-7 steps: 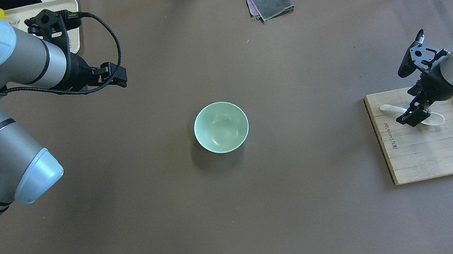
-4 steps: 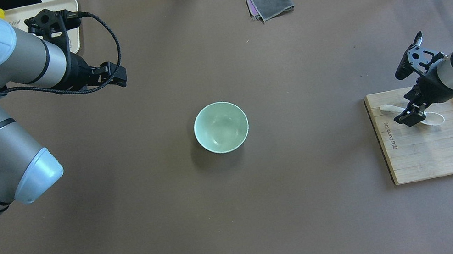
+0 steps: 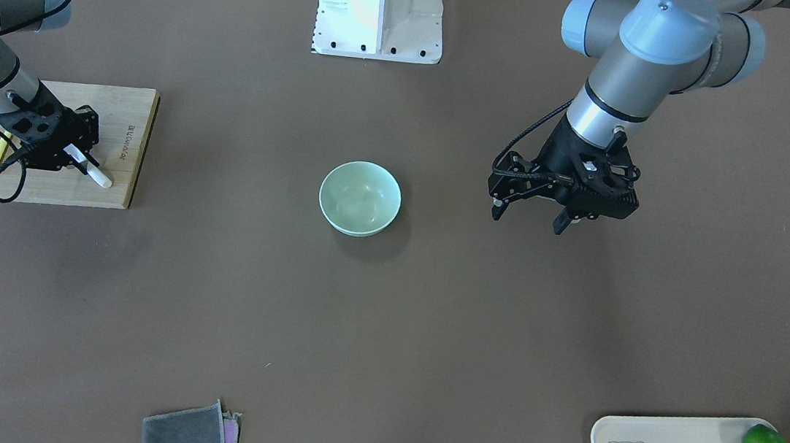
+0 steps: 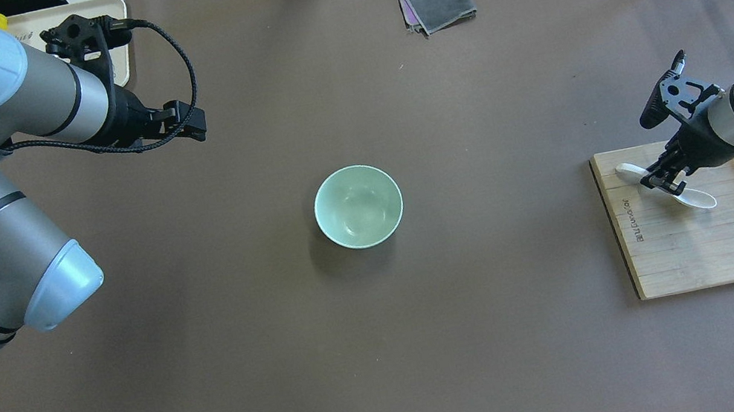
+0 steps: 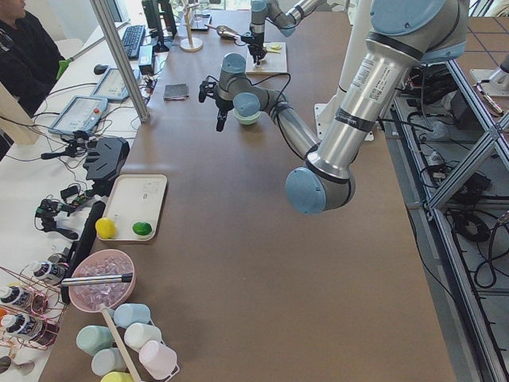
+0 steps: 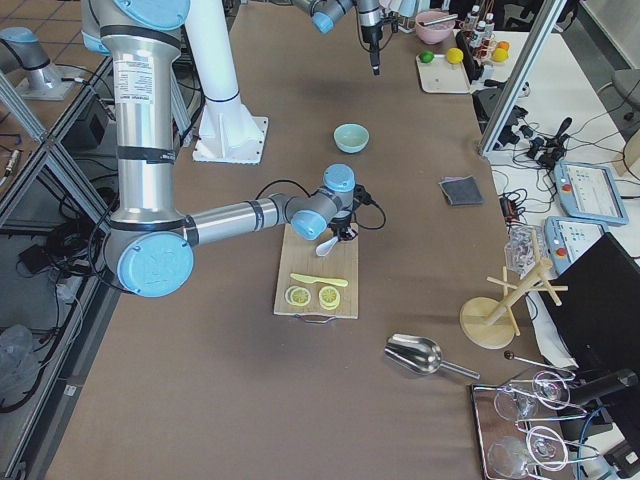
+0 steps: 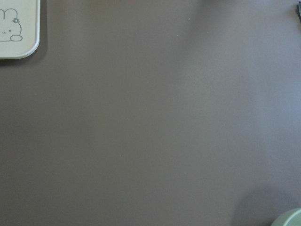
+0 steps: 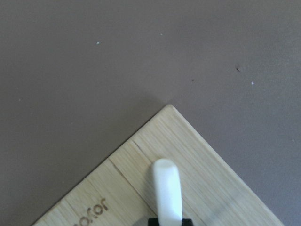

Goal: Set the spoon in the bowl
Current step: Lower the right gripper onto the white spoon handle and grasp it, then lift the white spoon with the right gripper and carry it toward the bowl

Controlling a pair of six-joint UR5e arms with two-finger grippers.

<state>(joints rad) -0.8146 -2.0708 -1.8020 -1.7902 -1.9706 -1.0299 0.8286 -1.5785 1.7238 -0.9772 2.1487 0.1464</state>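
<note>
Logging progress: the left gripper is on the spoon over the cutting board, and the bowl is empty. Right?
No, the overhead view shows the right gripper on the spoon over the cutting board; the bowl is empty.

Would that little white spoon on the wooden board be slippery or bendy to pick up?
The spoon looks glossy, so probably slippery. Its thick short handle suggests stiff, not bendy. The rounded scoop might rock on the board.
</note>
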